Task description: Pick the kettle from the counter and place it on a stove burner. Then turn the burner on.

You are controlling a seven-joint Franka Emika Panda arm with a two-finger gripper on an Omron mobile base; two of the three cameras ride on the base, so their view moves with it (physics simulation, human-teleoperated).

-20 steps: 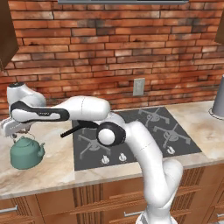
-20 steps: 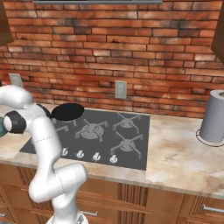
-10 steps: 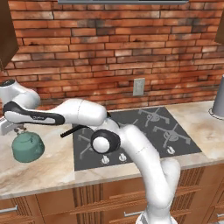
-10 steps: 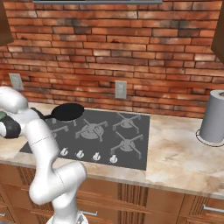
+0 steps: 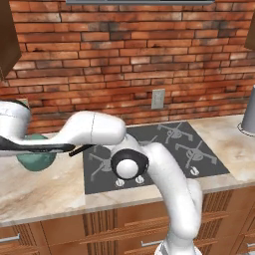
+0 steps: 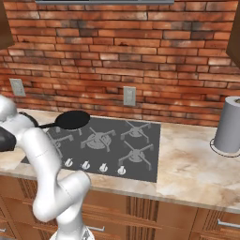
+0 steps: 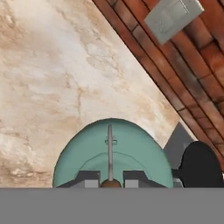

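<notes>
1. The kettle (image 7: 111,153) is a squat, rounded teal-green pot with a thin wire handle arching over its top and a brown wooden middle piece.
2. It is hanging above the counter (image 5: 45,191) near the left edge of the cooktop (image 5: 159,154), close to the brick wall, with the black frying pan (image 6: 71,120) just beside it.
3. The gripper (image 7: 110,180) is pinched on the kettle's handle at the wooden grip.
4. A second ago the jaws were already closed on the kettle's handle; the arm has since swung lower and further left.
</notes>
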